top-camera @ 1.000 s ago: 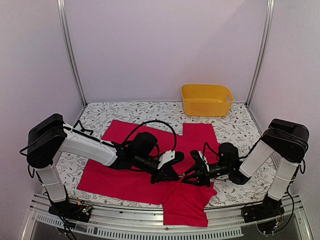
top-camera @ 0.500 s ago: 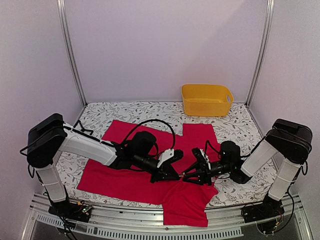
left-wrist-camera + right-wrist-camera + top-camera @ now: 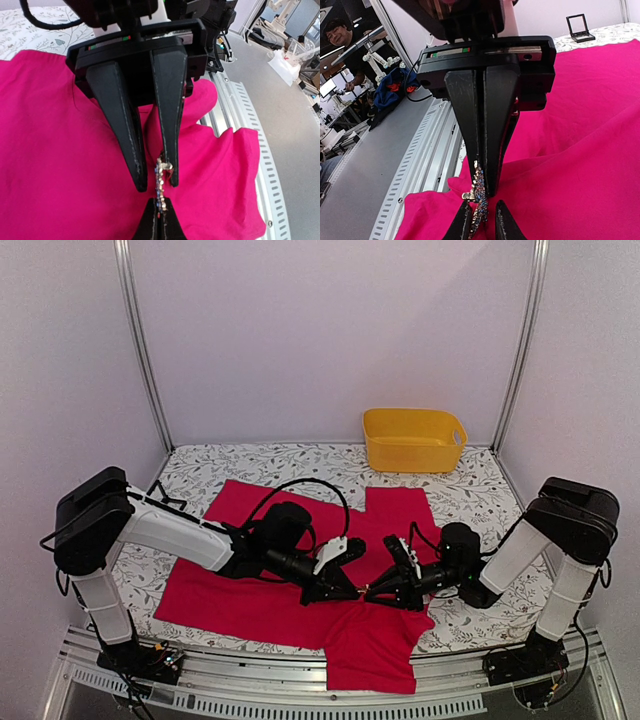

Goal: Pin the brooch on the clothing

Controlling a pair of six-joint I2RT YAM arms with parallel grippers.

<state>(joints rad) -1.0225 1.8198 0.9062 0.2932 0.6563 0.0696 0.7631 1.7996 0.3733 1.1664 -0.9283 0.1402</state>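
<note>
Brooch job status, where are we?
Done: brooch picked up, left claw shut on it above the T-shirt. In hand: right claw brackets the brooch, jaws apart. Remaining: the pinning itself; no view shows the pin through fabric.

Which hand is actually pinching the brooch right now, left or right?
The left hand: its fingers are pressed together on the brooch. The right hand has its fingers apart, one on either side of it.
</note>
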